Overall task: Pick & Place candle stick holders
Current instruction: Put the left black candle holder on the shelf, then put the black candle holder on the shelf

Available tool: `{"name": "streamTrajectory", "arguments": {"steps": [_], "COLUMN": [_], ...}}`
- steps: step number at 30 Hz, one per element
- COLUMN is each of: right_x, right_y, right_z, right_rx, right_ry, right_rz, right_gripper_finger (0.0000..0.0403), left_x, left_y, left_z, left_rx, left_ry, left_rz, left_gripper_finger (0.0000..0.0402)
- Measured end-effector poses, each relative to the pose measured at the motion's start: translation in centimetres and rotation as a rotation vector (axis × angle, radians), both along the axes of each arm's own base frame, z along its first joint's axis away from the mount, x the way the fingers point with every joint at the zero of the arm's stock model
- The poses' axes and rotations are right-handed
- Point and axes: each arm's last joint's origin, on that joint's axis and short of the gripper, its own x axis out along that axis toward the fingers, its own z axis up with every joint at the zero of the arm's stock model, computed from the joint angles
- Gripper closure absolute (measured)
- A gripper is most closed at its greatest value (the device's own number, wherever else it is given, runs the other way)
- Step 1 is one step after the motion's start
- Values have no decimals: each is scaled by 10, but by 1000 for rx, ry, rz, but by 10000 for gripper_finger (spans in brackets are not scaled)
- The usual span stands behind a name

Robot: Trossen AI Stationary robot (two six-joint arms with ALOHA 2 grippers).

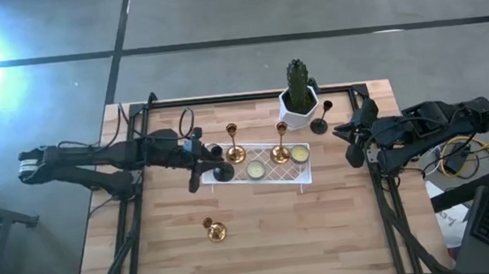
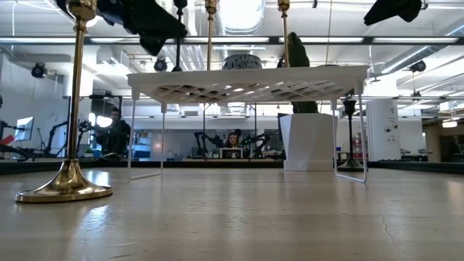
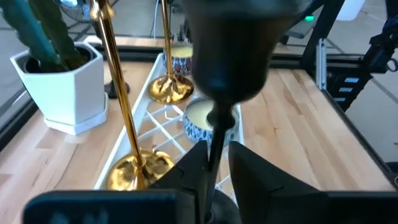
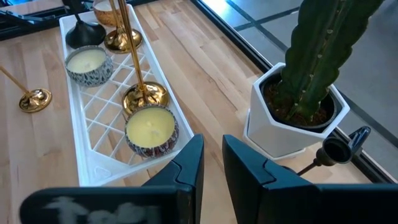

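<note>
we see our left gripper at the left end of the white lattice metal rack, its two fingers closed on the thin stem of a matte black candle stick holder. the round base of this holder sits on the left end of the rack, we think, or just above it. it stands straight up, so its long line runs from the round base up to the small cup on top.

to do this step well, we think we should keep the holder straight, lower it until the base lies flat on the rack, and only then let the fingers go apart. we should lift away slowly so we do not tip it, and stay clear of the tall shiny gold candle stick holder just beside it.

another gold holder stands further right on the rack. a third gold one waits alone on the near part of the wooden table. a second black holder stands by the white pot with a green cactus.

our right gripper waits at the right side, fingers a little apart and holding nothing.
</note>
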Motion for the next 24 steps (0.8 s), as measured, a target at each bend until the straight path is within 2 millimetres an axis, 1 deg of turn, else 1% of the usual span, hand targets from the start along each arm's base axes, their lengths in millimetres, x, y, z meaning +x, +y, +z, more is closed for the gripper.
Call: {"name": "streamTrajectory", "arguments": {"steps": [6, 10, 15, 18, 21, 24], "right_x": [0, 0, 0, 0, 0, 0], "right_y": [0, 0, 0, 0, 0, 0], "right_z": [0, 0, 0, 0, 0, 0], "right_rx": [0, 1, 3, 7, 8, 8], "right_ry": [0, 0, 1, 2, 2, 2], "right_rz": [0, 1, 3, 7, 8, 9], "right_gripper_finger": [351, 351, 351, 351, 351, 351], "left_x": [-4, -13, -31, -43, -56, -69], "left_y": [0, -1, 0, 0, -1, -1], "left_z": [4, 11, 20, 26, 33, 41], "left_rx": [-1, -9, -12, -17, -30, -41], "left_ry": [-20, -2, 78, 127, 156, 182], "left_rz": [1, 9, 78, 108, 122, 162], "left_gripper_finger": [298, 263, 215, 193, 182, 181]}}
